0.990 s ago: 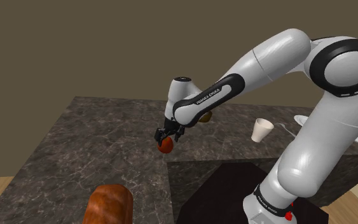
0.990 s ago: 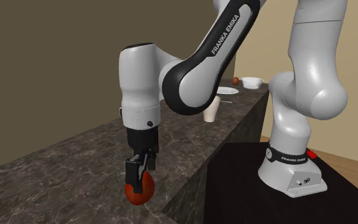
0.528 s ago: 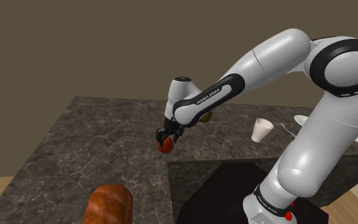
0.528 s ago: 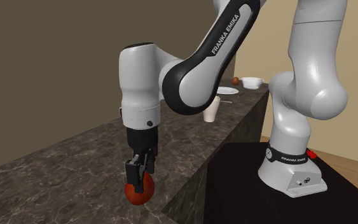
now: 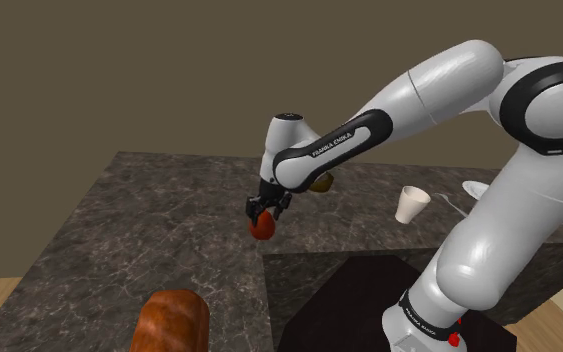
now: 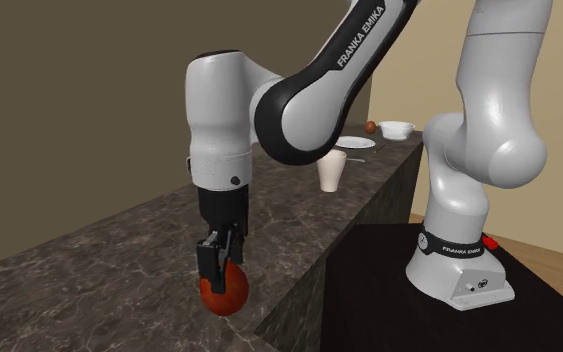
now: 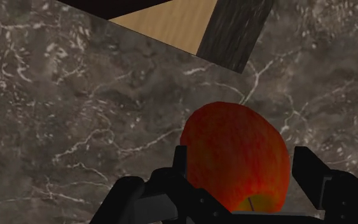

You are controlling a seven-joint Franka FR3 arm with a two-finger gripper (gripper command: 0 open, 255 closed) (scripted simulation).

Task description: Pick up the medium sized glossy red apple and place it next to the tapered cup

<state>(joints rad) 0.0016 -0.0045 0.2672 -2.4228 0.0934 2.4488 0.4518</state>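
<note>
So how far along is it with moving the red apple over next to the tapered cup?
Done: the black two-finger gripper is shut on the glossy red apple. In hand: the apple is low over the dark marbled counter near its edge; whether it touches the surface, I cannot tell. Left: carrying it to the white tapered cup farther along the counter and setting it down beside it.

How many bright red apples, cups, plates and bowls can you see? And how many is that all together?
Bright red apple: 1
Cup: 1
Plate: 1
Bowl: 1
Total: 4
</note>
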